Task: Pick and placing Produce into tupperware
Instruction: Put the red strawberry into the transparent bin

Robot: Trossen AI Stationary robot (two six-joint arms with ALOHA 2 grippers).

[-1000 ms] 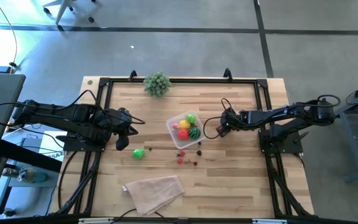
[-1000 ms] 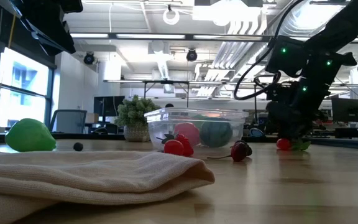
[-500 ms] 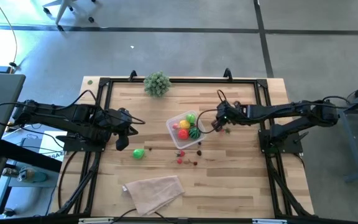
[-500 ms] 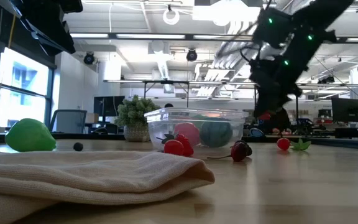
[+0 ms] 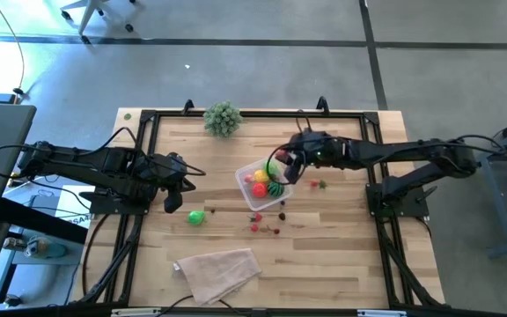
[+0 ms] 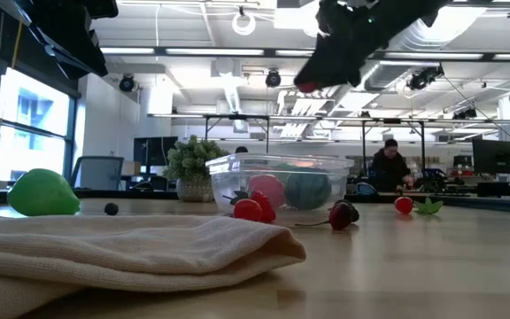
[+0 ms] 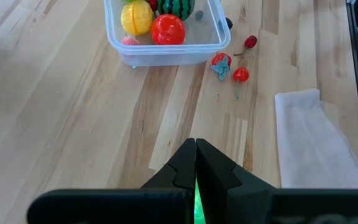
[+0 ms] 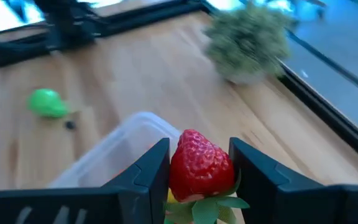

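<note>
Over the tupperware (image 5: 263, 183) now, the right gripper (image 5: 282, 163) hangs with its arm stretched long and high across the table from the right side, fingers (image 8: 146, 167) partly apart and clamped on a red strawberry (image 8: 201, 165) with green leaves. That clear box sits mid-table, holding a yellow piece (image 7: 137, 17), a red one (image 7: 168, 29) and a small watermelon (image 7: 177, 7). A second ago this gripper was down at the table to the right of the box; it has since lifted and swung in above the rim. Loose cherries (image 5: 265, 227) and a green pear (image 5: 196, 217) lie on the wood nearby. Off to the left, the left gripper (image 5: 173, 187) waits, fingers (image 7: 219, 169) pressed together, unmoved. No readable writing anywhere.
</note>
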